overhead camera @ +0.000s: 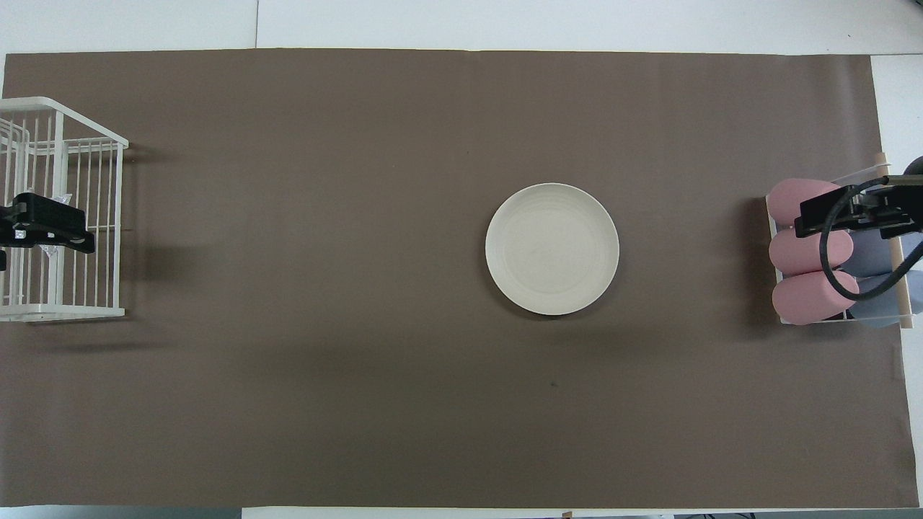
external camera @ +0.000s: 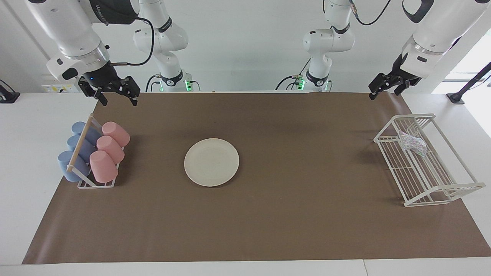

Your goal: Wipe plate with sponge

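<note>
Plate (external camera: 211, 162): lies flat, face up, on the brown mat (external camera: 268, 222) just left of centre in the facing view, right of centre in the overhead view. Round, so no long axis and no pointing direction. Nothing on it or touching it.

Sponge (external camera: 412, 143): rests inside the white wire rack (external camera: 441, 189) at the right edge of the facing view, in the rack's upper end. Crumpled wad, long axis running from upper left to lower right of the frame. Mostly hidden under the left claw in the overhead view. Well apart from the plate.

Left claw (external camera: 384, 90): raised at upper right of the facing view, over the mat's top edge near the rack; fingers apart, holding nothing.

Right claw (external camera: 117, 96): raised at upper left of the facing view, over the mat's top corner above the cup rack (external camera: 96, 184); fingers apart, holding nothing.

Cup rack: at the left of the facing view, carries three pink cups (external camera: 110, 149) and three blue cups (external camera: 78, 147) lying on their sides in two rows. Well apart from the plate.
</note>
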Controlling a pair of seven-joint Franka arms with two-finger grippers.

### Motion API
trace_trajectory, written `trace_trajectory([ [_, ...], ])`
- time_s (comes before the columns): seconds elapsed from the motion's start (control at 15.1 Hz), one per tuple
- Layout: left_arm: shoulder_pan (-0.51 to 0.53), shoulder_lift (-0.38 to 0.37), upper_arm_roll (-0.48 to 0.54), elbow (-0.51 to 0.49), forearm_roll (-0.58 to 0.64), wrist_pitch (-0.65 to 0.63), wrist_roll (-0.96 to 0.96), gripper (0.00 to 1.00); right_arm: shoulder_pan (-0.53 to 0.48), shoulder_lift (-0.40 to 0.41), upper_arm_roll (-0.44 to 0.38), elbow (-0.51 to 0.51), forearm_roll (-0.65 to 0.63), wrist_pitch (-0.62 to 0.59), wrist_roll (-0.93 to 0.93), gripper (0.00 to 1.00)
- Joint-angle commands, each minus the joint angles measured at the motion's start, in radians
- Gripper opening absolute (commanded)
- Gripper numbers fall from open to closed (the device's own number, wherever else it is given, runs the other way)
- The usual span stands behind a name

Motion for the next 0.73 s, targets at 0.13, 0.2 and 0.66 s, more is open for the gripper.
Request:
trace_trajectory([
  [0.13,0.003,0.0,0.003,-0.003,0.009,0.025,0.002,1.0,-0.002,-0.011,0.003,-0.007,0.01,0.007,-0.007,1.0],
  [0.2,0.003,-0.002,0.003,-0.009,0.009,0.037,0.002,1.0,-0.002,-0.011,0.003,-0.007,0.01,0.007,-0.007,1.0],
  [0.66,-0.014,-0.06,-0.004,-0.135,0.152,0.085,0.002,1.0,-0.002,-0.011,0.001,-0.007,0.01,0.007,-0.007,1.0],
])
